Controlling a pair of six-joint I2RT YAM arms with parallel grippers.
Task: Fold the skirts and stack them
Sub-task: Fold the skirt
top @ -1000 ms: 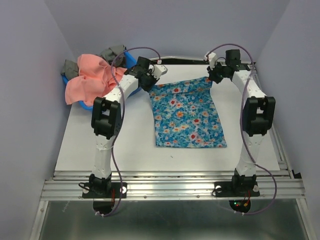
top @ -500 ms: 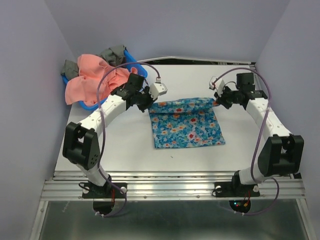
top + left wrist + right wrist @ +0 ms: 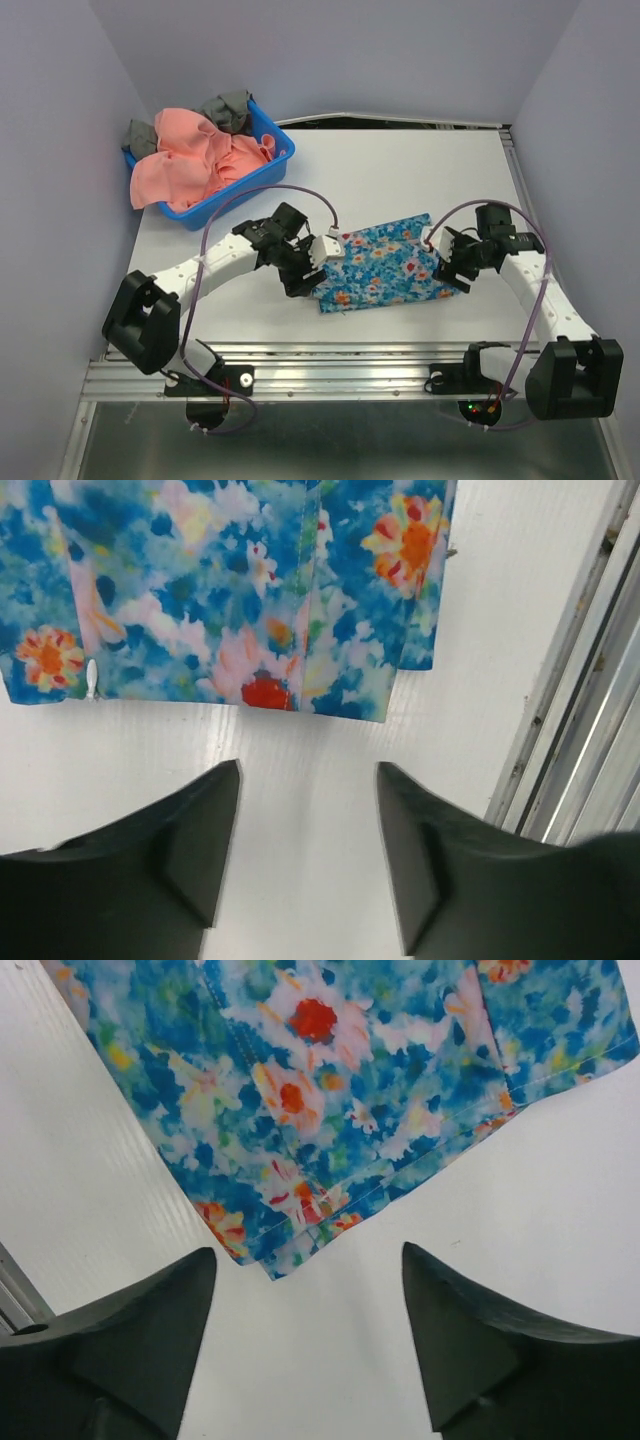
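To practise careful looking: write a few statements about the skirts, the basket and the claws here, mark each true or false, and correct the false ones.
1. The floral skirt lies on the table between the left claw and the right claw. True.
2. The left claw is shut on the floral skirt. False: it stands open and empty, over bare table beside the skirt's edge.
3. The pink skirt lies in the blue basket. True.
4. The pink skirt is stacked on the floral skirt. False: they lie well apart.
5. The right claw is open, holding nothing. True.
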